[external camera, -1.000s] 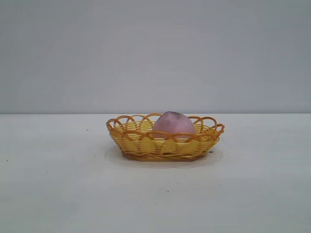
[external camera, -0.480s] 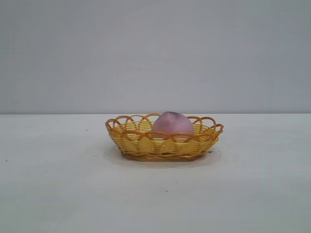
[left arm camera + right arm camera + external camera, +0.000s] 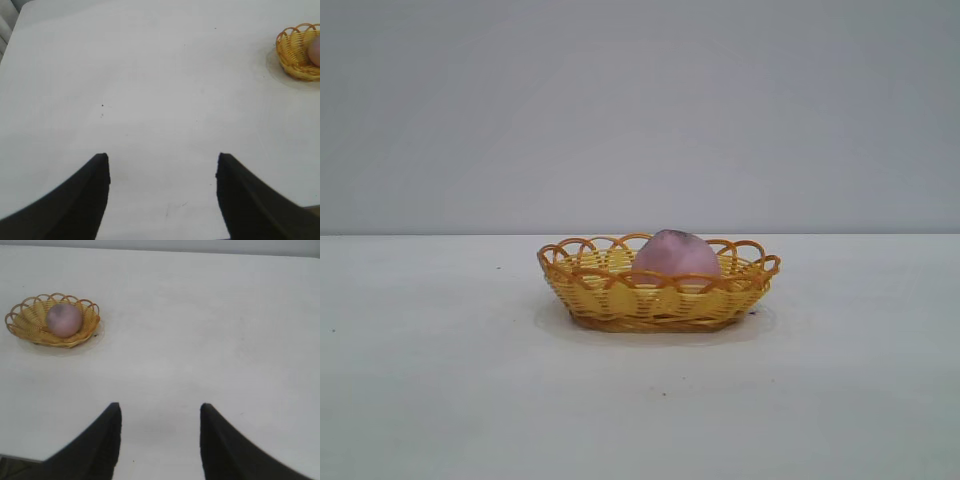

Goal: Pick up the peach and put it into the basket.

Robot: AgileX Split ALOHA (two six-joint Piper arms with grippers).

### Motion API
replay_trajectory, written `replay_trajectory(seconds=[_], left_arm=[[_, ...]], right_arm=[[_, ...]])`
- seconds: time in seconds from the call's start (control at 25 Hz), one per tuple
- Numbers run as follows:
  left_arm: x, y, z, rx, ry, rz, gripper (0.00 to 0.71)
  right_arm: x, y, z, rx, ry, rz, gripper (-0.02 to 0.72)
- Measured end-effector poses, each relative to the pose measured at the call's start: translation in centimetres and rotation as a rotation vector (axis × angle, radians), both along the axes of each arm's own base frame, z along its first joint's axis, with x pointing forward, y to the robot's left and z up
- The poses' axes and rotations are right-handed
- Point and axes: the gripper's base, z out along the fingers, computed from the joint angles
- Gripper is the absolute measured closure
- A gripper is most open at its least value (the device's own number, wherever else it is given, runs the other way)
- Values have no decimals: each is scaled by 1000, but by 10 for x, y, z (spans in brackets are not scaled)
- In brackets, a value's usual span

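Neither arm shows in the exterior view — only the table (image 3: 440,400), the basket (image 3: 658,300) and the peach (image 3: 676,253). The peach's lower half is hidden behind the basket's near wall and looped rim. In the left wrist view the basket (image 3: 298,52) is cut off at the frame edge, with just a sliver of peach (image 3: 315,50) visible.

Left gripper (image 3: 162,160): fingers spread apart, nothing between them, hanging over bare table, well away from the basket. Fingertips only — the rest is out of frame.

Right gripper (image 3: 160,407): also parted, somewhat narrower gap, empty, over bare table. Basket (image 3: 30,325) sits well apart from it, off to one side.

The peach (image 3: 63,319) lies inside the basket, roughly central, resting on the woven floor and rising above the rim. Nothing else is in the basket. The basket stands flat on the white table, free of both grippers.
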Motion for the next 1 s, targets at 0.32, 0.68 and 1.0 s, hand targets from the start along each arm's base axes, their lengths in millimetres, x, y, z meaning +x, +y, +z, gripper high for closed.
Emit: replay_trajectory(seconds=[0.32, 0.68, 1.0], left_arm=[[0, 0, 0, 0, 0, 0, 302], [0, 0, 0, 2, 1, 1, 302], [1, 0, -1, 2, 5, 1, 302]], right_arm=[[0, 0, 0, 0, 0, 0, 347], [0, 1, 0, 0, 1, -65, 347], [0, 1, 0, 0, 1, -65, 347]])
